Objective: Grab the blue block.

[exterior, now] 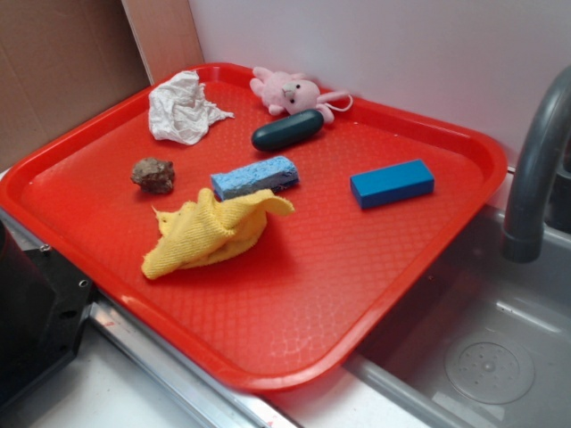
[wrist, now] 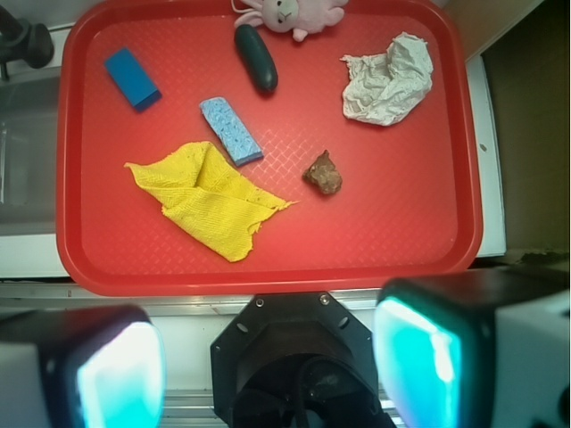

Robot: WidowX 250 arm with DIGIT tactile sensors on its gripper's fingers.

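The red tray (exterior: 464, 178) holds the blue block (exterior: 392, 183), sponge (exterior: 255, 176) and yellow cloth (exterior: 212, 232); pincer (wrist: 268, 366) spread open

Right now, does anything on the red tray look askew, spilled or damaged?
Nothing spilled or broken. The yellow cloth lies bunched, beside the light-blue sponge, and the white paper is crumpled. The blue block lies flat and alone on the tray. The end effector sits outside the tray's near edge.
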